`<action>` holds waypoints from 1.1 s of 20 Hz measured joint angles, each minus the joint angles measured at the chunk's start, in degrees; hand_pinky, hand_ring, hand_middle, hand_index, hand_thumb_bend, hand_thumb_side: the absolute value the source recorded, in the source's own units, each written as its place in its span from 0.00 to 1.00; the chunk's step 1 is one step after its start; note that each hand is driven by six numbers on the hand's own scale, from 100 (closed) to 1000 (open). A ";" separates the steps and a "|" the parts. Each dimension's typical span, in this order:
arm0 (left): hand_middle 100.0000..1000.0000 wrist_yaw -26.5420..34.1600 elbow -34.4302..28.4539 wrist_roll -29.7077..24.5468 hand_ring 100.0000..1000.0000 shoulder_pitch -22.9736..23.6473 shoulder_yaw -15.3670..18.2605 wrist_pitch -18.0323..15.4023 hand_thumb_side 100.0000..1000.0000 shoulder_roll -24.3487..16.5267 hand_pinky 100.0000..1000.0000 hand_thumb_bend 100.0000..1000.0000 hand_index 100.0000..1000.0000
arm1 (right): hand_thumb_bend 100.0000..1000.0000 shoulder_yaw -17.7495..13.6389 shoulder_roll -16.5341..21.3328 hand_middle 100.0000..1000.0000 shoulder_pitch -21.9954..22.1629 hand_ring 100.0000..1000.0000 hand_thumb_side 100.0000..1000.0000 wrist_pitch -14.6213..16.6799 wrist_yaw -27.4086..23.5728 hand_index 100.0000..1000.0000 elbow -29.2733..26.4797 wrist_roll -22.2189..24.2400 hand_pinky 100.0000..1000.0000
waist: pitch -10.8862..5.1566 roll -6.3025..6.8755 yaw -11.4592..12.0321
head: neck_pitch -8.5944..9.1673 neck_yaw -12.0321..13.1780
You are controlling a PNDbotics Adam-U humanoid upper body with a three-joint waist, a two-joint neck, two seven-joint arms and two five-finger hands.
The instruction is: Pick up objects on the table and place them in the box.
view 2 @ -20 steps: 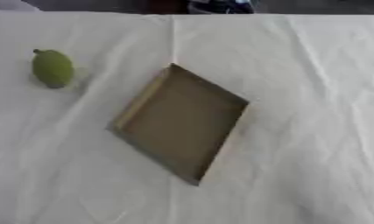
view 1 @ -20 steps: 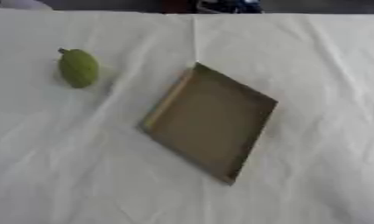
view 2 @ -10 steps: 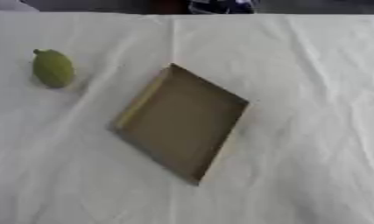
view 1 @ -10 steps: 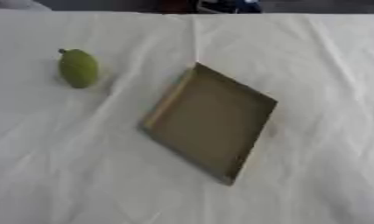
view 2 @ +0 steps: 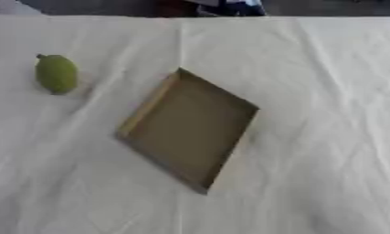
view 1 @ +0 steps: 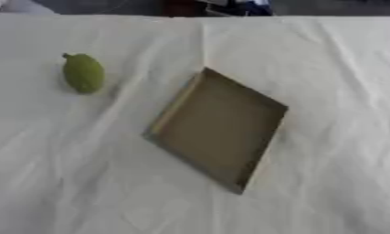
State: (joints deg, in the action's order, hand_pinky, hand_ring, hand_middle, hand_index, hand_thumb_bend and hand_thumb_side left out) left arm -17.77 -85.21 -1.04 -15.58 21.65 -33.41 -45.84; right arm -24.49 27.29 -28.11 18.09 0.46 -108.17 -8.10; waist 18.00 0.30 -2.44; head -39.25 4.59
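The worktop (view 1: 325, 68) fills nearly the whole view, draped in a creased white cloth (view 1: 70, 173) with a fold line running from the far edge toward the box. The far edge of the worktop shows along the top of the view; the other edges lie outside it.

The box (view 1: 218, 130), a shallow brown cardboard tray, sits near the middle, turned so its corners point toward the far and near sides. Nothing lies inside it. Bare cloth surrounds the box on every side.

The green fruit (view 1: 83, 73), oval with a small stem, lies on the cloth to the left of the box and farther back, well apart from it.

No writing or label can be read anywhere. Neither hand shows in either view.
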 measured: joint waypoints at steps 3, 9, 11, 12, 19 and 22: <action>0.80 -2.78 3.90 -1.06 0.75 -0.49 -4.06 -3.13 0.29 -2.73 0.88 0.00 0.94 | 0.00 0.16 0.00 0.59 -0.11 0.60 0.19 0.06 -0.14 0.73 0.03 0.13 0.69 | 0.00 0.25 -0.23 | -0.05 0.23; 0.84 -5.43 9.19 -3.38 0.83 -2.79 -11.25 -8.08 0.12 -7.22 0.96 0.08 0.95 | 0.00 0.52 0.00 0.59 -0.13 0.60 0.19 0.02 -0.45 0.73 0.14 0.67 0.70 | -0.19 0.63 -0.38 | -0.30 0.84; 0.85 -5.43 10.14 -5.46 0.85 -4.30 -13.26 -8.85 0.05 -7.76 0.99 0.13 0.95 | 0.00 0.56 0.00 0.59 -0.13 0.60 0.19 0.03 -0.59 0.73 0.15 0.87 0.70 | -0.38 0.68 -0.49 | -0.48 1.07; 0.85 -5.38 10.48 -6.88 0.86 -5.08 -14.16 -9.04 0.00 -7.83 1.00 0.17 0.95 | 0.00 0.64 0.00 0.59 -0.14 0.60 0.19 0.04 -0.61 0.73 0.15 0.97 0.70 | -0.42 0.66 -0.59 | -0.49 1.22; 0.85 -5.14 11.37 -18.17 0.87 -11.55 -19.26 -7.55 0.00 -7.17 1.00 0.38 0.95 | 0.00 0.91 -0.01 0.59 -0.14 0.60 0.19 0.08 -0.70 0.73 0.16 1.41 0.70 | -0.93 0.93 -0.74 | -0.59 1.88; 0.85 -5.11 11.70 -21.68 0.87 -14.60 -20.61 -6.24 0.00 -5.51 1.00 0.38 0.95 | 0.00 1.20 -0.04 0.59 -0.13 0.60 0.19 -0.02 -0.90 0.73 0.16 1.56 0.70 | -1.12 1.02 -0.74 | -1.00 1.95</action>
State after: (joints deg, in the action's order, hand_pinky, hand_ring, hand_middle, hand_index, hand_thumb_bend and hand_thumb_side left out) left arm -22.88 -73.50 -22.72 -30.19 1.04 -39.66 -51.35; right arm -23.30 27.25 -28.25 18.07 -0.44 -108.01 -6.53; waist 16.88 1.32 -3.17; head -40.24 6.54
